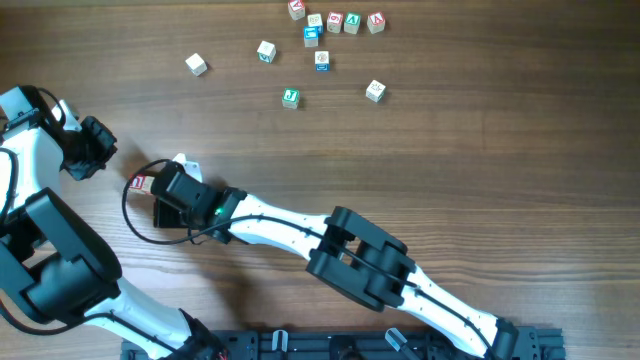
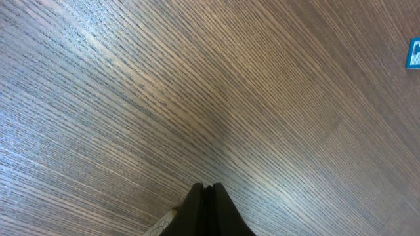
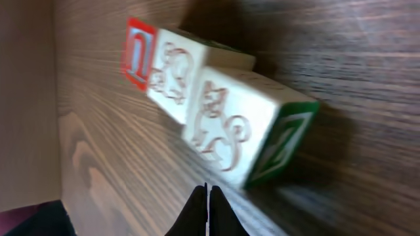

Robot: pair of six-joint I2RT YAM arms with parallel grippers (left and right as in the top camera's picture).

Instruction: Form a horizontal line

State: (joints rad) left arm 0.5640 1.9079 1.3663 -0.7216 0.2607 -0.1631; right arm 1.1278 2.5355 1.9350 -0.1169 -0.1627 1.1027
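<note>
**Step in hand (judged):** trimming the row (image 3: 197, 98), not fetching. Three cubes lie touching side by side directly ahead of the right claw (image 3: 207, 191) and run obliquely away to its left. First is the near cube (image 3: 230, 124), green on its side, then the middle cube (image 3: 174, 72), and farthest the red-faced cube (image 3: 138, 52). Their faces look slightly stepped, so alignment appears unfinished.

**Next move (judged):** a short, light push with the tips against the near cube, square to the row. A skewed push would fan the cubes apart.

**Right claw:** fingers pressed together, holding nothing. The tips sit just beside the near cube's lower edge; contact cannot be confirmed.

**Left claw** (image 2: 207, 191)**:** fingers together and empty, over bare table (image 2: 197, 98). A blue cube (image 2: 413, 54) lies well off to its right.

**Farther out:** loose cubes (image 1: 322, 61) lie scattered well beyond the right claw, apart from the row.
</note>
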